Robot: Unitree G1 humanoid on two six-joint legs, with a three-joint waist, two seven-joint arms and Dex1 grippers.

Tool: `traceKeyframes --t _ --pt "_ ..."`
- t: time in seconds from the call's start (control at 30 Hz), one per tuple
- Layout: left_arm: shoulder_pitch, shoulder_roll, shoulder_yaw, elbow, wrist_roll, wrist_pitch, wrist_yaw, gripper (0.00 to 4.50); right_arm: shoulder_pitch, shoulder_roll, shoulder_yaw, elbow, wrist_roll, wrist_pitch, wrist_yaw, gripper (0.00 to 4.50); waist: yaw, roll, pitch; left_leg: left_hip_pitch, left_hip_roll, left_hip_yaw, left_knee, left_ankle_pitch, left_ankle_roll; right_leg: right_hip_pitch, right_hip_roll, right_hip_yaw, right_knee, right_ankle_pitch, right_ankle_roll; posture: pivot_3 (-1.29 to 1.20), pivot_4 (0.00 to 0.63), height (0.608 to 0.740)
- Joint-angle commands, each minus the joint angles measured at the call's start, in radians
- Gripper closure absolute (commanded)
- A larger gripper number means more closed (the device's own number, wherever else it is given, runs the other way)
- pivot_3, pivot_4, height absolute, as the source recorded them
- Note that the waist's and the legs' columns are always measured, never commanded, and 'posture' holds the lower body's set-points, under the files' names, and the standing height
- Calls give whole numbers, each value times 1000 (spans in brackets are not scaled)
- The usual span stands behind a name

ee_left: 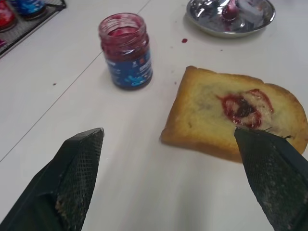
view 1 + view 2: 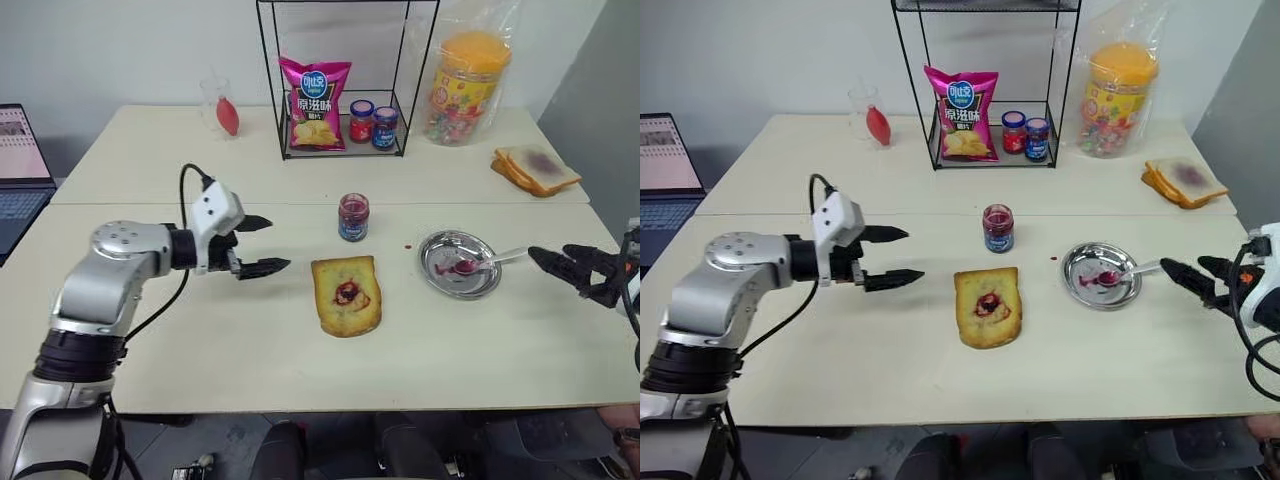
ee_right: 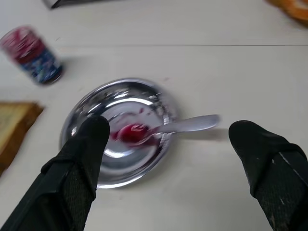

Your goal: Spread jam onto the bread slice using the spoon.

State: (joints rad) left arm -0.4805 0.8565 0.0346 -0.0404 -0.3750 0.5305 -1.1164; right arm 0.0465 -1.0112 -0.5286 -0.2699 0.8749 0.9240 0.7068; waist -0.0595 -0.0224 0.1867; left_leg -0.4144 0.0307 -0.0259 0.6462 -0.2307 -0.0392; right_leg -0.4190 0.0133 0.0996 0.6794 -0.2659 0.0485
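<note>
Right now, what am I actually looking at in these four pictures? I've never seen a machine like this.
It's a humanoid robot at a table. Two pictures come from cameras in its head, looking down over its arms; the other two come from cameras on its wrists, looking along the black fingers. The left gripper and right gripper are both open and hold nothing. On the table lie a bread slice with a dab of jam, an open jar of jam, and a metal dish with the spoon resting in it, its bowl smeared red. Farther back stand a wire rack with a bag of crisps and more bread.
</note>
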Motion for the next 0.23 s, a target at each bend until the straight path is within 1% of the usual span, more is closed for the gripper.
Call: traceKeyframes --t 0.03,0.23 --pt "32 54 64 1 -1 -8 -2 0 76 -85 -22 -124 2 -20 191 92 1 0 0 0 1 0 0 0 0 0 0 0 0 0 0 0 150 740" --pt "56 75 80 -13 -9 -13 -6 0 71 -73 -27 -84 -36 -37 197 92 3 -3 0 0 0 0 2 0 0 0 -1 0 0 0 0 0 150 740"
